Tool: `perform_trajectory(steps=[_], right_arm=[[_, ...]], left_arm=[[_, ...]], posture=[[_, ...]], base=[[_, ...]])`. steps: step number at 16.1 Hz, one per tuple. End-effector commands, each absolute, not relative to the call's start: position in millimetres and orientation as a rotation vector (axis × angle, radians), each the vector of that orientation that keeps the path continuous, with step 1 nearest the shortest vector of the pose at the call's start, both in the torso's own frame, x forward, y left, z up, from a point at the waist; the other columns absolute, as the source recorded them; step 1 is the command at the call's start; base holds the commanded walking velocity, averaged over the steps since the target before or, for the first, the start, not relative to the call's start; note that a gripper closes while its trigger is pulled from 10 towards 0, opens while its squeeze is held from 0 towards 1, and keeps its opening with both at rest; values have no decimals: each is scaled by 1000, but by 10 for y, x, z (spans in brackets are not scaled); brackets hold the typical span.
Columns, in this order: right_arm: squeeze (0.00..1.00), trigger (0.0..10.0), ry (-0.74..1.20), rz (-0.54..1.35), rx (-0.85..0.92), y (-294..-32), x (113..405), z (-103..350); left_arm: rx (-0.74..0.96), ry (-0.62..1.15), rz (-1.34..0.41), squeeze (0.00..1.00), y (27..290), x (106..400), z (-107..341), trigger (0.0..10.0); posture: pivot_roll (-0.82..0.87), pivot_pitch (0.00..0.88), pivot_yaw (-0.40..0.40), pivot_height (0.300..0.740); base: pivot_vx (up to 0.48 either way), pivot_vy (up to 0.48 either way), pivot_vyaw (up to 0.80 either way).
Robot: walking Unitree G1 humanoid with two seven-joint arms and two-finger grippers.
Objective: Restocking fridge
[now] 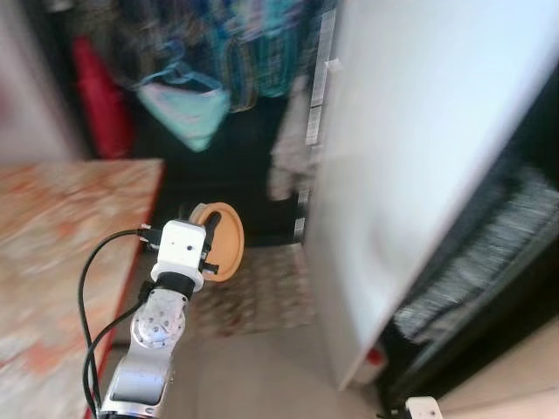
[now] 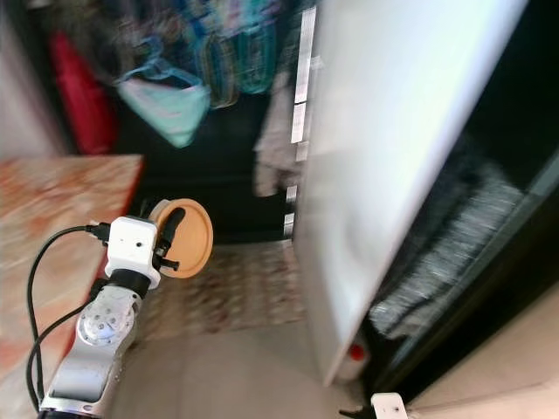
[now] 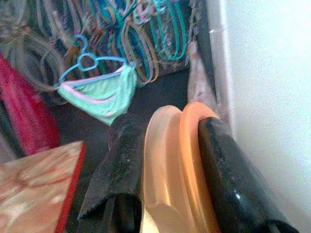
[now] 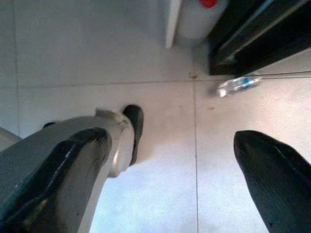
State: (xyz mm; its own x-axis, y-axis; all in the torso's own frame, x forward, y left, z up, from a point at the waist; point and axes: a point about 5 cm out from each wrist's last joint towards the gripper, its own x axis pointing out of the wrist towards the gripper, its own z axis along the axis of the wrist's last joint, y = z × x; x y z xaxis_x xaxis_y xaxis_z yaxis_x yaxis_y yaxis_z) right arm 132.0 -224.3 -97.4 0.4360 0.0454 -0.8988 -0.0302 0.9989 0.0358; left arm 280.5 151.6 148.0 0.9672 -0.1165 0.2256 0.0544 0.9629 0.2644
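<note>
The left gripper [image 1: 208,244] is raised in front of the robot with its two black fingers [image 3: 228,184] pinching an orange container [image 3: 180,170], a shallow round tub with a slightly paler part stacked against a brighter orange one; the container stands on edge between the jaws, one finger pressed to each flat face, its rim sticking out beyond the fingertips. Beside that gripper, on the robot's left, lies the edge of a table [image 1: 61,253] with a reddish marbled top. Beyond the fingertips hangs a pale green garment [image 3: 99,92] on a blue hanger [image 3: 85,60], with a red bag [image 1: 98,96] further left and a patterned mat [image 1: 262,292] on the floor below. To the right of the held container stands an open white room door [image 1: 419,157], and past it the dark gap behind the door [image 1: 489,253], too blurred to make out clearly. The right gripper [image 4: 180,179] hangs low, pointing at the tiled floor [image 4: 97,58], its jaws spread wide with nothing between them. Ahead of its fingertips a small plastic bottle [image 4: 237,85] lies on the tiles near the foot of the dark door frame, and a white jug with a red cap [image 4: 197,17] stands just beside the door's lower corner.
</note>
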Motion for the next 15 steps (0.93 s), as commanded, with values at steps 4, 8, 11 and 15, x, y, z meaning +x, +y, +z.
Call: perform_trajectory(steps=[4,8,11,15], right_arm=[[0,10000,1121,46,24,-2221,1306,-983],[0,10000,1121,47,24,-2218,1301,-985],[0,10000,1120,44,28,-2215,1302,-986],[0,10000,1117,39,32,-2209,1309,-985]], left_arm=[[270,-237,-50,0,1631,2809,1478,10000],[262,-224,-47,0,1643,2810,1444,10000],[257,-151,-28,0,1735,2853,1284,10000],[237,-58,-7,0,1912,2859,1087,10000]], posture=[[29,0,2,740],[27,0,4,740],[23,0,6,740],[15,0,8,740]], base=[[0,0,-763],[0,0,-763],[0,0,-763],[0,0,-763]])
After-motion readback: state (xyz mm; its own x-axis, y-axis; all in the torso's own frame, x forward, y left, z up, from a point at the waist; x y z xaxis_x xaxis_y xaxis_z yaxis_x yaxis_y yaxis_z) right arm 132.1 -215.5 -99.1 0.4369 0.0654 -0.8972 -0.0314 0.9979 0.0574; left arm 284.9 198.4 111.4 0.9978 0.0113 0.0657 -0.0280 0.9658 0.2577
